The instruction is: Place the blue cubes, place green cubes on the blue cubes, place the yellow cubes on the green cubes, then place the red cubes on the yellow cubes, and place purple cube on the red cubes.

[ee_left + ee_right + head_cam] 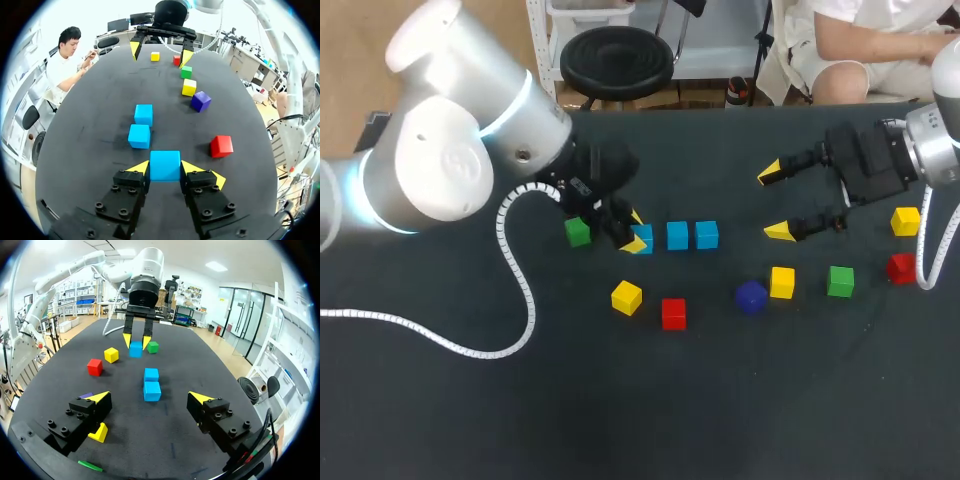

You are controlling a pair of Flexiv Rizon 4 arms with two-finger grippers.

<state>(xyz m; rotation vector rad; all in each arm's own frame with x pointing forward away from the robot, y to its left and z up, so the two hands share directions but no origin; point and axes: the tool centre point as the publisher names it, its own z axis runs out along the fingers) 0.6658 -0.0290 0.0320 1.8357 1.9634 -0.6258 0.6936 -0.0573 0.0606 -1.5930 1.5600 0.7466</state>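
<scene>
The left tool [136, 342] is closed on a glossy bright-blue plastic cube [165, 165], fingers pressing two opposite faces, low over the dark counter [720, 400] at the end of a row with two more small blue cubes [139, 136]. If it releases unevenly or pulls away askew, it could drag the cube out of line or knock its neighbour, spoiling the base for green cubes. The right tool [774, 202] hangs wide open and empty; the held cube looks smooth, sharp-edged and square to the fingers.
</scene>
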